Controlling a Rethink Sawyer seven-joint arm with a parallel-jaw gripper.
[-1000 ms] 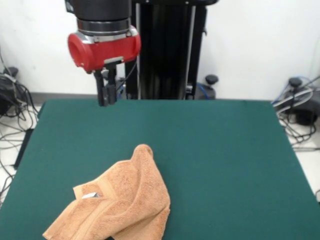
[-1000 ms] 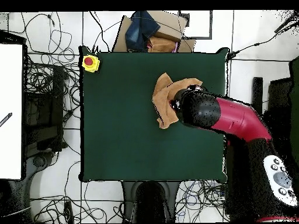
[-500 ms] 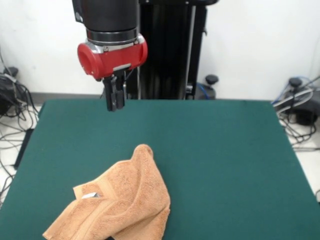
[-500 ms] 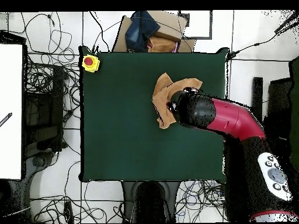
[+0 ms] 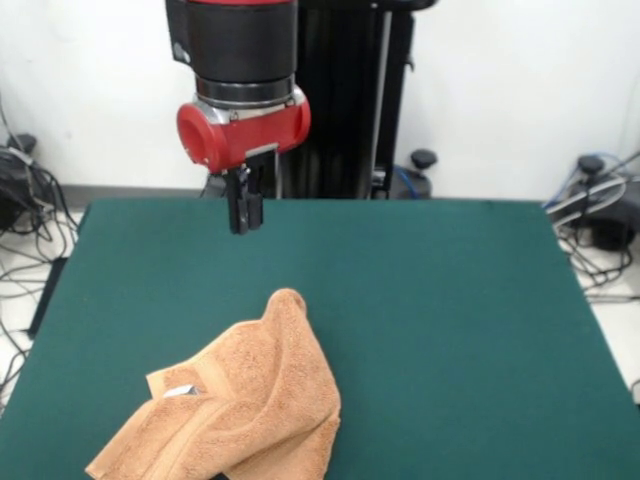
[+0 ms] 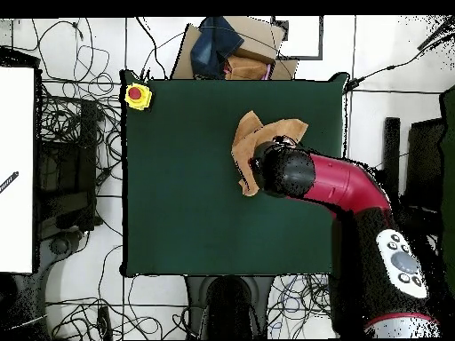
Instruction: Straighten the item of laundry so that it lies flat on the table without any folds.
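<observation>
The item of laundry (image 5: 240, 410), a peach-orange towel, lies crumpled on the green table (image 5: 450, 300) at the near left, with one ridge standing up and several folds. My gripper (image 5: 244, 228) hangs high above the towel and clear of it. Its fingers are shut with nothing between them. In the overhead view the towel (image 6: 247, 146) lies on the table (image 6: 178, 195), partly covered by the red and black arm (image 6: 311, 178), which hides the gripper.
A yellow box with a red button (image 6: 137, 95) sits on one table corner. Cardboard and a blue cloth (image 6: 227, 49) lie on the floor past the table edge. Cables (image 6: 80, 124) cover the floor around the table.
The arm has moved to the right in the front view and slightly lower, toward the table's middle. The towel has not moved and the gripper stays shut.
</observation>
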